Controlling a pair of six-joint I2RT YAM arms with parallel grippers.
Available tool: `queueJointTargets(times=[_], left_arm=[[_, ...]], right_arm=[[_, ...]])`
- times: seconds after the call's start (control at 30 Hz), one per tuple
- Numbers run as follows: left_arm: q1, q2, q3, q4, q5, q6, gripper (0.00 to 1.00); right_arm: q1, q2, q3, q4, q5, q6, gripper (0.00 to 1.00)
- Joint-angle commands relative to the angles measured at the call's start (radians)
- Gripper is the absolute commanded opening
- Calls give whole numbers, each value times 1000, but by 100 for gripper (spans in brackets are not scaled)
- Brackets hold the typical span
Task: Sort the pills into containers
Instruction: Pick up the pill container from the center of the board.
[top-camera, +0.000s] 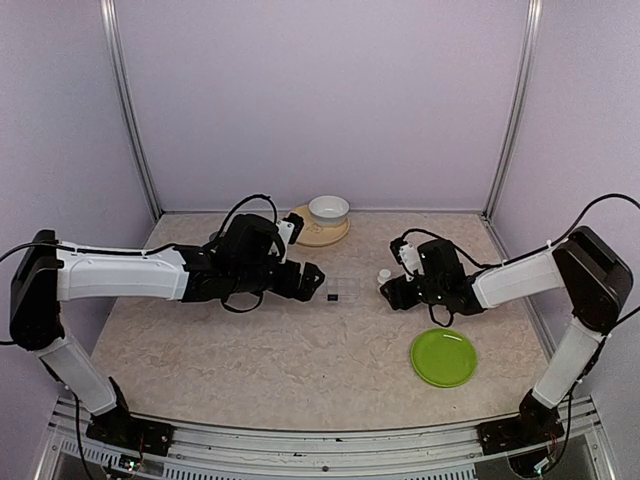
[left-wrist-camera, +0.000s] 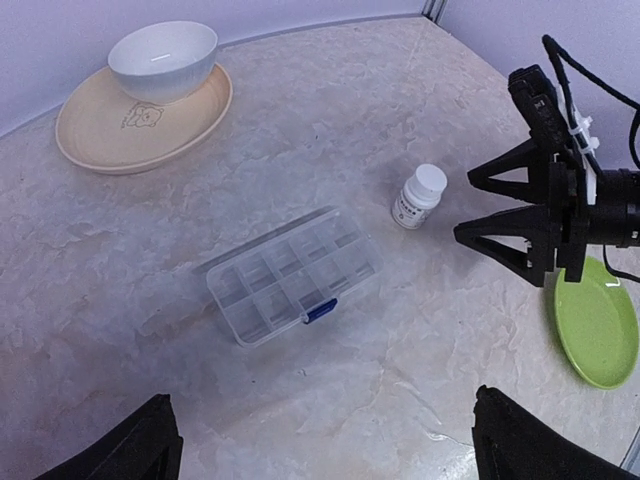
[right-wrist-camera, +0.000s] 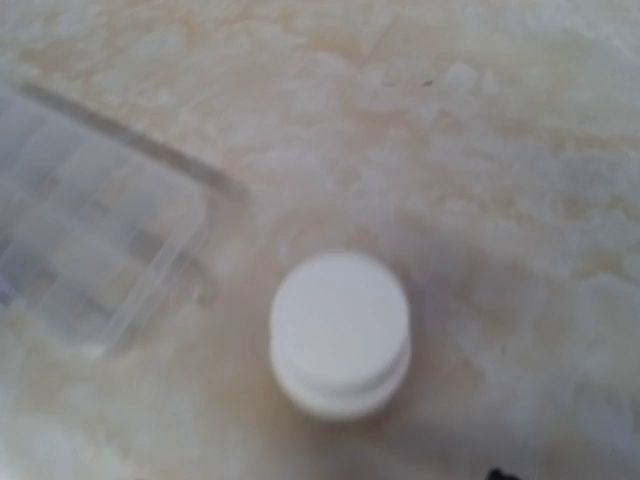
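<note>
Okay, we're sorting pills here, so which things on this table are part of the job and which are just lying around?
For the job:
- pill box
- bottle, capped, probably holding the pills; no loose pills can be made out

Just lying about:
- bowl
- tan plate under the bowl
- green plate

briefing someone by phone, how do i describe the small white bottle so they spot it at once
On the marbled table, find the flat clear compartment box in the middle. Just right of it, in front of the right gripper, stands the bottle: the only upright, white, capped cylinder.
</note>
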Motion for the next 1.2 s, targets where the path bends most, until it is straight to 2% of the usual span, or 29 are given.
queueJointTargets(times=[0.0,0.53,0.77,0.93,1.17], left_arm=[[-2,-49,-37,3,-39,-9,99],[9,-91,-102,10,-70,-30,99],[9,-87,-116,15,-72,-33,99],[18,-73,-123,7,-95,-44,99],[64,-32,-131,24,-71,-60,99]], right_arm=[[9,68,66,59,39,-8,69],[9,165,126,83,29,-22,56],[9,180,144,82,16,-23,54],[9,156,131,72,-4,-20,60],[18,101,143,-25,-38,-90,75]])
